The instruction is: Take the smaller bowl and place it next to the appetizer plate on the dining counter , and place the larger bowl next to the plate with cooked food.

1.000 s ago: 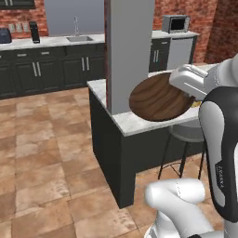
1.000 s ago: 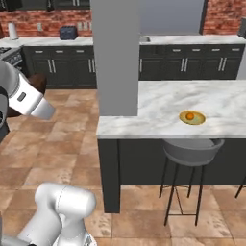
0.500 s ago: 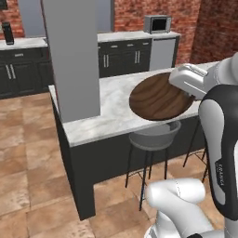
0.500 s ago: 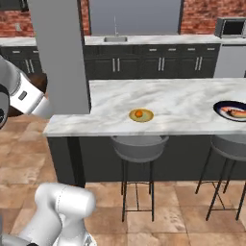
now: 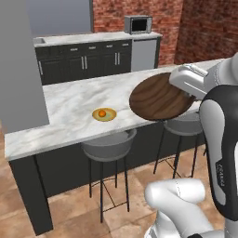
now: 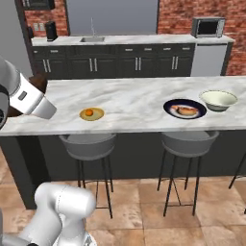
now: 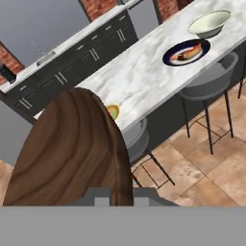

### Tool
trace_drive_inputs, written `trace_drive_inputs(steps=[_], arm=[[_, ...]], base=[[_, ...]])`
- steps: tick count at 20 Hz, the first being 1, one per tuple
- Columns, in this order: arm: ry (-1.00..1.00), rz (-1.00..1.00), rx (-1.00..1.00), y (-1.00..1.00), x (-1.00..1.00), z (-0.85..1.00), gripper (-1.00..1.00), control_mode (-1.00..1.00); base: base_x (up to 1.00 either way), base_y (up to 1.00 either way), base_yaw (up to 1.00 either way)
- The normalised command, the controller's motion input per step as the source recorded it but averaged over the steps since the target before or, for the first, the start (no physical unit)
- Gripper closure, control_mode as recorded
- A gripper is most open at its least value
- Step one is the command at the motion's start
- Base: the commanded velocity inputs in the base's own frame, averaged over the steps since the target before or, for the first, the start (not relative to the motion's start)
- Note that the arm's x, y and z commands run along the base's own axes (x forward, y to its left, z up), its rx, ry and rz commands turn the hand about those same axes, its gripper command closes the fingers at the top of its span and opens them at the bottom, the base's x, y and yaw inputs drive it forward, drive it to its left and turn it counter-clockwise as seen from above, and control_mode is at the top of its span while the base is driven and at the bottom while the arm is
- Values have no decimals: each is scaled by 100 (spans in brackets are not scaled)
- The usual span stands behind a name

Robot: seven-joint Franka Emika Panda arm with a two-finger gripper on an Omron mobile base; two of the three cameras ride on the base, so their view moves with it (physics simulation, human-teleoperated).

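Note:
My gripper (image 5: pixel 182 89) is shut on the rim of the smaller bowl (image 5: pixel 158 98), a dark brown wooden bowl held tilted in the air over the near edge of the dining counter (image 5: pixel 74 100). The same bowl (image 7: pixel 72 153) takes up the lower left of the hand view. The appetizer plate (image 5: pixel 103 114), yellow-tan with an orange ball, lies on the counter to the left of the held bowl. Further right along the counter sit the plate with cooked food (image 6: pixel 185 108) and, just beside it, the larger bowl (image 6: pixel 218 100), cream-white.
Two grey bar stools (image 6: pixel 88 144) (image 6: pixel 187 142) stand under the counter's near edge. A grey pillar (image 5: pixel 18 65) rises at the counter's left end. Dark wall cabinets with a sink (image 6: pixel 93 39) and a microwave (image 6: pixel 208 27) line the back wall.
The whole picture has shifted: the base has driven along the island, so pillar and counter slid left and the plate with cooked food and the cream bowl came into view. The wooden bowl stays gripped.

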Motion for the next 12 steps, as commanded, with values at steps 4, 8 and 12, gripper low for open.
trace_drive_inputs(steps=[4,8,12], arm=[[0,0,0,0,0,0,100,100],[0,0,0,0,0,0,100,100],[0,0,0,0,0,0,100,100]], base=[[15,-52,-2],[40,-11,0],[44,0,0]])
